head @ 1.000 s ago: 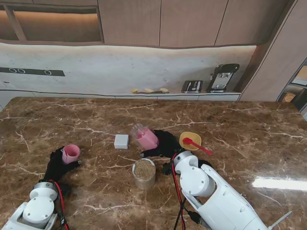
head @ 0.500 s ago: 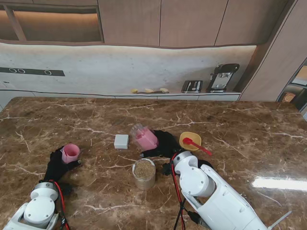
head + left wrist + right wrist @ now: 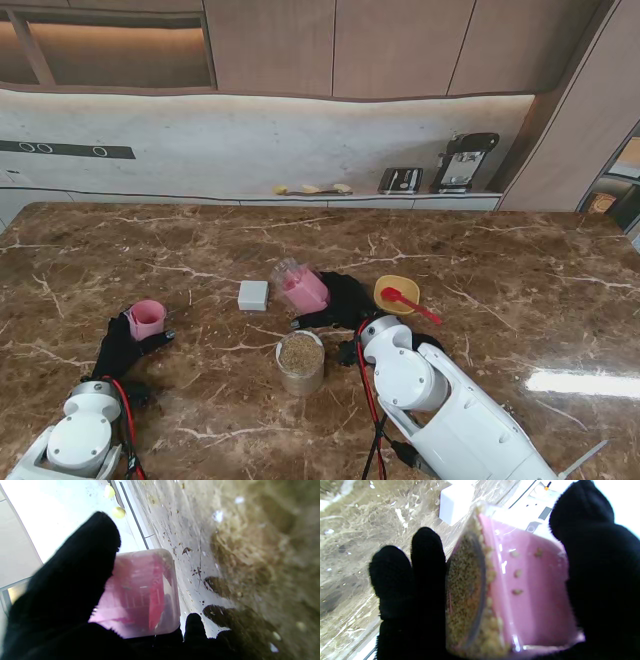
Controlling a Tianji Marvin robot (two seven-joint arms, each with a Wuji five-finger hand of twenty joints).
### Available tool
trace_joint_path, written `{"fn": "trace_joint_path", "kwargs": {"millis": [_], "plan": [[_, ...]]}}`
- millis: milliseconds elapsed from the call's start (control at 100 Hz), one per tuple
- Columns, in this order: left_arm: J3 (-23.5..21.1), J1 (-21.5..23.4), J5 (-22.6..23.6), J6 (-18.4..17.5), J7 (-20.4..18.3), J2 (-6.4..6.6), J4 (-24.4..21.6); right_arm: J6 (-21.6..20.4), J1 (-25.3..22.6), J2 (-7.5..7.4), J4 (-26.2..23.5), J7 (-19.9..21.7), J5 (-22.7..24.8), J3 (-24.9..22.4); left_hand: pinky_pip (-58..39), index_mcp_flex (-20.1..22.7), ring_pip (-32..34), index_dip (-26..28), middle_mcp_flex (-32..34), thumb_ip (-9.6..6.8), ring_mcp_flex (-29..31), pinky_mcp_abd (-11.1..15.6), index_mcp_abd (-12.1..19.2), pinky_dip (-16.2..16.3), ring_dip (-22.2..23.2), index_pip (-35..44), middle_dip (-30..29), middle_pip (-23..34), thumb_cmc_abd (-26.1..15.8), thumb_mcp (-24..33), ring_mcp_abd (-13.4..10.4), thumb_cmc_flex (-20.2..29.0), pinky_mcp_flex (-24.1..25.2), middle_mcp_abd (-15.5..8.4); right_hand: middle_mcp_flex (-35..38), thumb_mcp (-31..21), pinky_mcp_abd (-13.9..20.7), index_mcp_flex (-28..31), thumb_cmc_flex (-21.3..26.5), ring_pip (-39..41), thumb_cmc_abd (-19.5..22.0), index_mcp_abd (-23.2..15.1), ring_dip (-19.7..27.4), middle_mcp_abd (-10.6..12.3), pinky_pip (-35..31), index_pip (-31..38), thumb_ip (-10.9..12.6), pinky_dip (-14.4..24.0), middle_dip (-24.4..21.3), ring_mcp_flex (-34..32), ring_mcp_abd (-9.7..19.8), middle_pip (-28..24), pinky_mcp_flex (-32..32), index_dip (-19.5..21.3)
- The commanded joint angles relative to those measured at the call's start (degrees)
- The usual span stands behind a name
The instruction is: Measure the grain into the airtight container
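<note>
hidden or unclear: your right hand [image 3: 345,300] is partly covered by its own arm in the stand view; you cannot tell from there how its fingers wrap. the left wrist view is blurred, and the printing on the pink cup [image 3: 147,318] cannot be read.
right hand: closed around the pink measuring container [image 3: 302,288], thumb [image 3: 595,562] on one side, two fingers [image 3: 427,562] on the other; the container sits between them, tilted over with its mouth toward the robot's left.
measuring container, look: clear pink plastic, grain packed against its lower side, a few loose grains stuck to the inner wall [image 3: 517,573].
left hand: your left hand [image 3: 122,345] grips the pink cup, thumb [image 3: 82,562] pressed on its wall, other fingertips at its base; the cup stands upright on the table [image 3: 520,270], at the far end of the hand.
airtight container: the round clear jar [image 3: 300,362] stands on the table nearer to you than the tilted measuring container, just left of the right arm, grain showing at its open top.
other items: white block [image 3: 253,295] beside the measuring container; yellow bowl [image 3: 397,290] with a red spoon [image 3: 408,302] to the right of the hand.
</note>
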State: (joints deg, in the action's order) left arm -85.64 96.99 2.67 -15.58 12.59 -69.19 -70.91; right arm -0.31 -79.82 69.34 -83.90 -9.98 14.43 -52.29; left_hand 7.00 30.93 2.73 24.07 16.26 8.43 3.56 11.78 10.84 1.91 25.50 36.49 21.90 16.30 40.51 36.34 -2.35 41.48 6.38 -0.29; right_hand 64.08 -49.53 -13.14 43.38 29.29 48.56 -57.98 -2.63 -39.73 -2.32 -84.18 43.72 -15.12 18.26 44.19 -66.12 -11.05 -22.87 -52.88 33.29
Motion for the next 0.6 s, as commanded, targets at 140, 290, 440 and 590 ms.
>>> {"fn": "trace_joint_path", "kwargs": {"millis": [140, 290, 440, 590], "plan": [[1.0, 0.41, 0.96, -0.94, -0.26, -0.6, 2.17, 0.77, -0.38, 0.03, -0.26, 1.11, 0.11, -0.09, -6.3, 5.68, 1.07, -1.47, 0.61, -2.66, -1.4, -12.82, 3.37, 0.59, 0.21, -1.03, -0.16, -0.8, -4.34, 13.3, 3.99, -3.58, -4.67, -0.46, 6.34, -13.73, 5.13, 6.56, 7.65, 2.07, 20.4, -12.96, 0.6, 6.72, -0.05, 9.22, -0.72, 0.95, 1.5, -3.05, 8.34, -10.48, 0.46, 0.98], [1.01, 0.15, 1.54, -1.35, -0.42, -0.47, 2.72, 0.95, -0.39, -0.06, -0.49, 1.3, 0.36, -0.1, -6.27, -2.7, 0.71, 1.19, -1.66, -1.89, -1.36, -12.96, 3.52, 1.11, -0.1, -1.36, -0.49, -1.55, -1.29, 10.61, 3.99, -4.09, -4.62, -1.01, 6.31, -13.74, 5.13, 6.59, 7.65, 2.07, 20.38, -12.99, 0.6, 6.7, -0.05, 9.22, -0.72, 0.95, 1.49, -3.05, 8.34, -10.47, 0.46, 0.95], [1.03, -0.17, 1.7, -1.46, -0.57, -0.46, 3.63, 1.16, -0.25, -0.16, -0.82, 1.58, 0.64, -0.07, -6.36, -7.34, 0.63, 5.43, -2.84, -1.88, -1.37, -12.98, 4.43, 1.56, -0.47, 0.59, -0.05, -1.38, -0.72, 10.77, 3.82, -3.76, -4.62, -1.44, 6.35, -13.76, 5.13, 6.55, 7.55, 2.06, 20.38, -12.95, 0.6, 6.74, -0.05, 9.21, -0.73, 0.96, 1.51, -3.04, 8.37, -10.5, 0.46, 0.9], [1.05, -0.47, 3.92, -0.9, -0.18, -0.26, 5.0, 1.35, -0.14, -0.3, -1.12, 1.9, 1.0, -0.02, -6.28, -5.46, 0.51, 7.95, -2.97, -2.21, -1.32, -12.79, 4.55, 1.66, -0.92, 2.78, 0.23, -1.08, -4.26, 11.07, 3.8, -3.65, -4.63, -1.01, 6.31, -13.8, 5.13, 6.6, 7.52, 2.04, 20.39, -12.96, 0.61, 6.74, -0.05, 9.24, -0.74, 0.96, 1.48, -3.02, 8.39, -10.47, 0.46, 0.88]]}}
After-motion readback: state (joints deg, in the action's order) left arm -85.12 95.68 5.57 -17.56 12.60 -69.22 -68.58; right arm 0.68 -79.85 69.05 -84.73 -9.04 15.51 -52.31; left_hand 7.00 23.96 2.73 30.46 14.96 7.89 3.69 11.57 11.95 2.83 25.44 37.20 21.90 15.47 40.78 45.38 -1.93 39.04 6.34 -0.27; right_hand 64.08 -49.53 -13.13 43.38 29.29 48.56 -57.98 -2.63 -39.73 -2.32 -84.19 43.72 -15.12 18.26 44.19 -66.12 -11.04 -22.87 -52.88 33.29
